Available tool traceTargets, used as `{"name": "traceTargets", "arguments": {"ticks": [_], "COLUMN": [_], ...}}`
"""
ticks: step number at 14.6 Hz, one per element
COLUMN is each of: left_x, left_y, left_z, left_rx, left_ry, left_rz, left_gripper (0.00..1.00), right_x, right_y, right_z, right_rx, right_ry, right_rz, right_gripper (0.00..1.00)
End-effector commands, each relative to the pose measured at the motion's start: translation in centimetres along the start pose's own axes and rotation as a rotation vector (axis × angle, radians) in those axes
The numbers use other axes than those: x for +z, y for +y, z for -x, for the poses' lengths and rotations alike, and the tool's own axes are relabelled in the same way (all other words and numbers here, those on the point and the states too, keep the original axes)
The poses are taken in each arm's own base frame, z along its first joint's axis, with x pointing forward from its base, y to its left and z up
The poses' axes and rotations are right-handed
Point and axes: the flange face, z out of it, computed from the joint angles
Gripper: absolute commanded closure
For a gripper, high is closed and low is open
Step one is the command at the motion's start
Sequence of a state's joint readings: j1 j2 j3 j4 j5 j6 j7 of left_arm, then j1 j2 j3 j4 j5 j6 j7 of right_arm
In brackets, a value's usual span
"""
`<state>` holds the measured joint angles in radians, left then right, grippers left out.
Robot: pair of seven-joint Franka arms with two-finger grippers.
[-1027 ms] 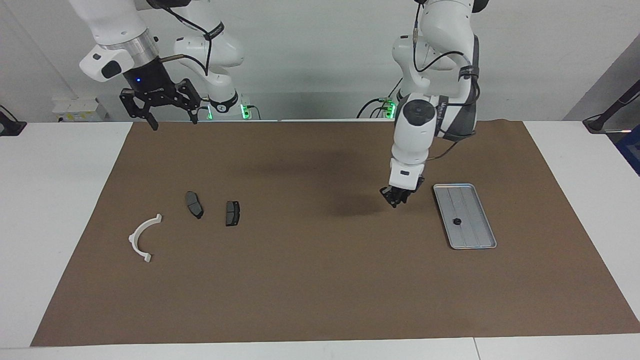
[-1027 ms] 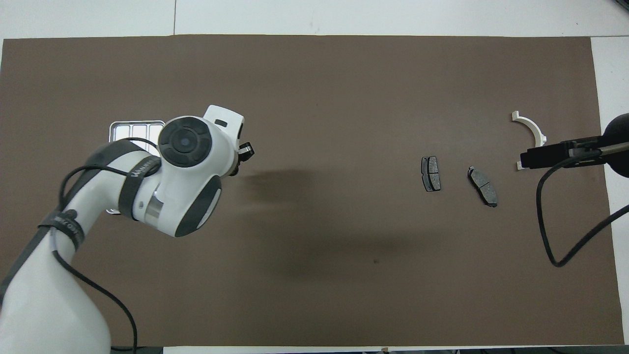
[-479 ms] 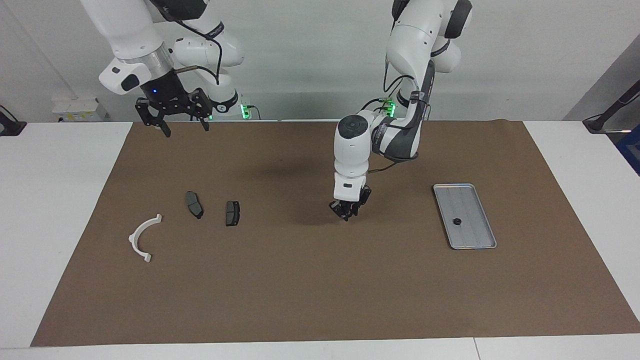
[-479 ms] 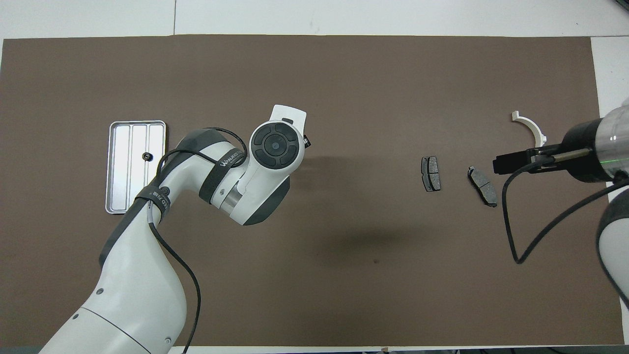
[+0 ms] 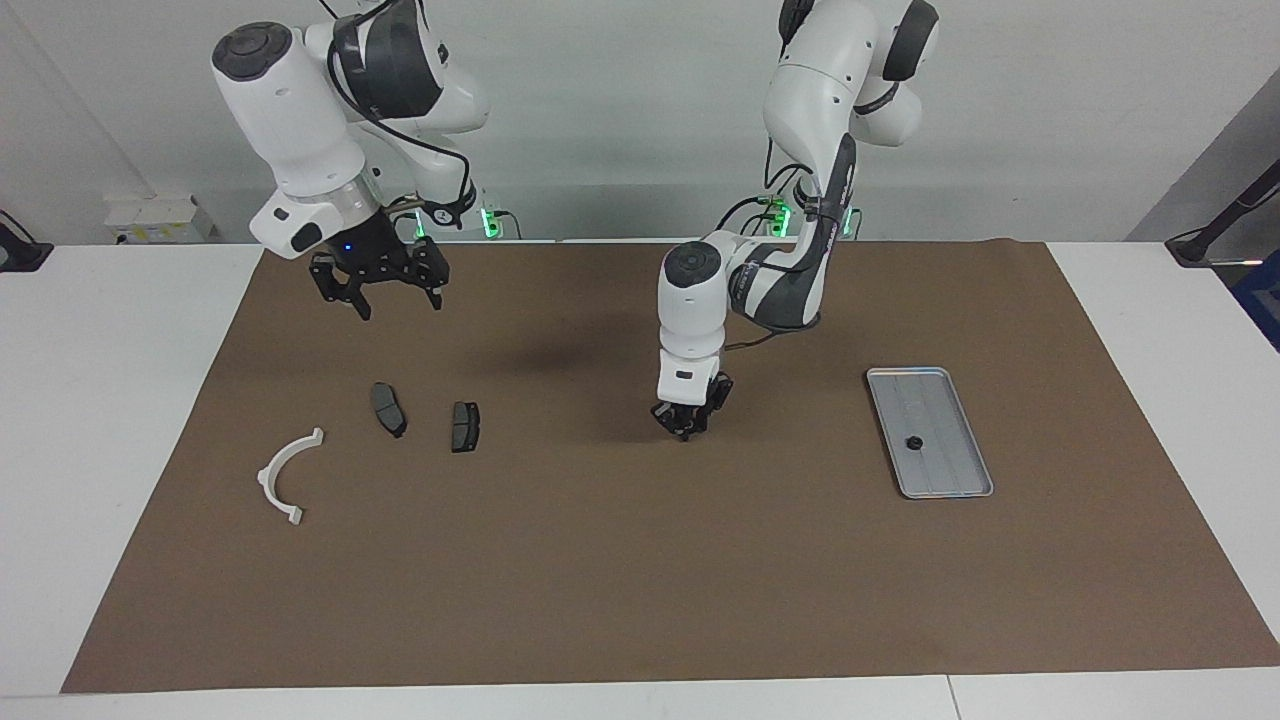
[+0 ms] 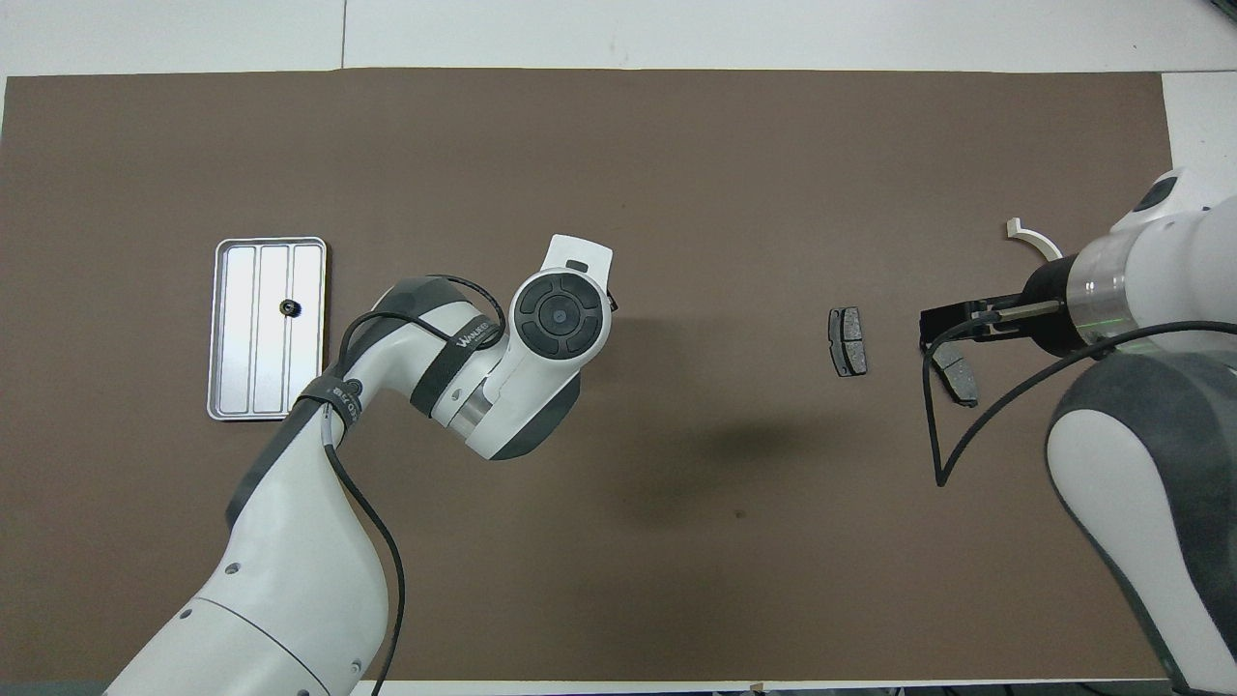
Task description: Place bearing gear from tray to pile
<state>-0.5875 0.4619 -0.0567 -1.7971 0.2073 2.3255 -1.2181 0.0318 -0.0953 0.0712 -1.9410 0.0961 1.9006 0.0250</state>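
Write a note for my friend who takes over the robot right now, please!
Left tool: low over the brown mat, between tray and pile; I cannot tell if it carries anything.
Right tool: open, empty, raised near the two dark pads.
Tray: at the left arm's end, one small black gear on it.
Pile: white bracket and pads, at the right arm's end.
Done: no gear at the pile yet.
Left: bring the gear there.

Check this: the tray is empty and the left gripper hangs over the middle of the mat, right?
No: the tray is not empty; a small black part lies on it, as the facing view shows. The rest is right.
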Motion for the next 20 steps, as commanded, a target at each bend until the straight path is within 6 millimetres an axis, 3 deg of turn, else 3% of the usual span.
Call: {"name": "traceTargets", "arguments": {"ticks": [1,4,7,11,14,18,19,20], "left_x": [-0.1,-0.9,-4.2,-7.5,-6.7,-4.7,-3.6,-3.1], "left_y": [-0.4,-0.4,-2.7,-9.8,-14.5,-23.5,-25.7,-26.5], "left_z": [-0.7,-1.6,-6.7,-13.4,-15.8,-20.8,-21.4,-21.4], "left_rx": [-0.002,-0.011,-0.006,0.148,0.293,0.418,0.453,0.473], "left_ry": [0.038,0.046,0.071,0.037,-0.018,-0.107,-0.125,-0.088], "left_rz": [0.017,0.023,0.024,-0.057,-0.112,-0.084,-0.066,-0.044], "left_gripper": [0.03,0.0,0.0,0.0,0.0,0.0,0.0,0.0], "right_x": [1.9,4.0,7.7,12.0,13.7,15.8,16.3,16.4], "right_y": [-0.5,-2.3,-4.5,-8.5,-11.6,-13.7,-13.8,-14.7], "right_z": [-0.5,-1.6,-2.8,-3.8,-3.6,-4.0,-4.1,-4.1], "right_rx": [0.068,0.095,0.129,0.17,0.206,0.378,0.433,0.444], "right_ry": [0.004,0.019,0.013,0.038,0.029,0.05,0.053,0.055], "right_rz": [0.018,0.037,0.034,0.017,0.019,0.045,0.041,0.038], "right_gripper": [0.0,0.0,0.0,0.0,0.0,0.0,0.0,0.0]}}
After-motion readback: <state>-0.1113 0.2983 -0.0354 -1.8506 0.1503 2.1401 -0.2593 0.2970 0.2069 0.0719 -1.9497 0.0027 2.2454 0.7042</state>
